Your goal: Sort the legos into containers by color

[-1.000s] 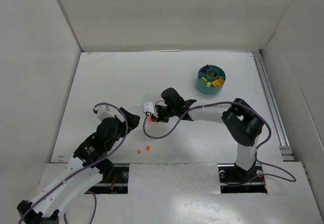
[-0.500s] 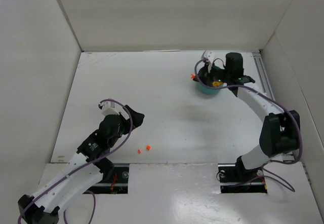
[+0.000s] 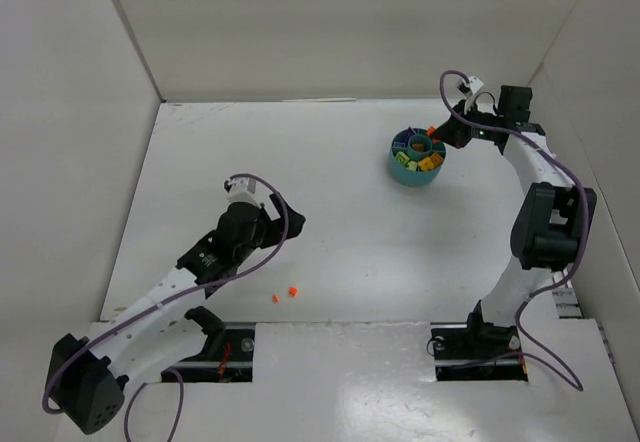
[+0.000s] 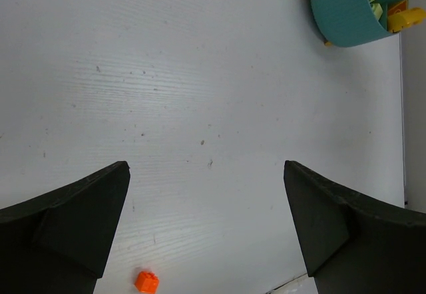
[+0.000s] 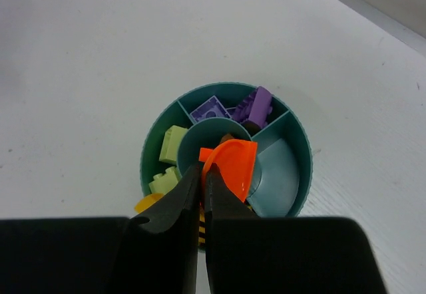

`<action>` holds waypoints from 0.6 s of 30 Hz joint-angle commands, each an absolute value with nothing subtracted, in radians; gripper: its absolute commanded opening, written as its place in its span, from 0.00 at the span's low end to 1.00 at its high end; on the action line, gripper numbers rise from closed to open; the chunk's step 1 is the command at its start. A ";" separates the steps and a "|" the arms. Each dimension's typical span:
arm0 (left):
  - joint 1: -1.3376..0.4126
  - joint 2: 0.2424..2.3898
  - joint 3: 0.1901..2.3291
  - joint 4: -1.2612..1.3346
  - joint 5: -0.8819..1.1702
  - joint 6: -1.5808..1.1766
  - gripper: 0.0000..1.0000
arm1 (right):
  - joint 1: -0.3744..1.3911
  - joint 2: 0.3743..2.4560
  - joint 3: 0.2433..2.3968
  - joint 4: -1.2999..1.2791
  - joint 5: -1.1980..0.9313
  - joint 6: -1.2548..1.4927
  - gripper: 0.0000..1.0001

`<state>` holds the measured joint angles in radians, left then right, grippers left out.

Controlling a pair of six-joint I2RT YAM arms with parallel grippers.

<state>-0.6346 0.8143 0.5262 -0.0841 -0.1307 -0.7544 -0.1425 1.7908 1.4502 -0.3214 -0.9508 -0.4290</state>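
Right gripper (image 5: 203, 174), pinching an orange lego (image 5: 229, 164), should release low over the dish's (image 5: 279, 174) orange section, apparently hidden beneath; left gripper (image 4: 205, 167) gapes idle.

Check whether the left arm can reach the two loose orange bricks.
Probably yes: the orange bricks lie on bare table close to the open left gripper, with nothing in between.

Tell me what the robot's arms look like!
The left arm and right arm have white links and chunky black joints, with a purple cable looping along each. The left tool and right tool each have two black wedge-shaped fingers.
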 commanded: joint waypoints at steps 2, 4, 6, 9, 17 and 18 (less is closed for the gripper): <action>-0.632 0.853 0.581 -0.012 -0.087 -0.695 1.00 | -0.161 1.860 1.558 -0.364 -0.991 -0.419 0.00; -0.632 0.868 0.581 -0.012 -0.078 -0.686 1.00 | -0.179 1.890 1.577 -0.351 -0.991 -0.410 0.00; -0.632 0.896 0.591 -0.012 -0.069 -0.677 1.00 | -0.190 1.914 1.577 -0.322 -1.000 -0.361 0.00; -0.623 0.932 0.614 -0.012 -0.069 -0.667 1.00 | -0.199 1.937 1.565 -0.249 -1.011 -0.318 0.00; -0.623 0.989 0.635 -0.002 -0.025 -0.647 1.00 | -0.199 1.991 1.574 -0.230 -0.997 -0.298 0.00; -0.623 0.989 0.635 -0.002 -0.025 -0.647 1.00 | -0.199 1.991 1.574 -0.212 -0.997 -0.285 0.00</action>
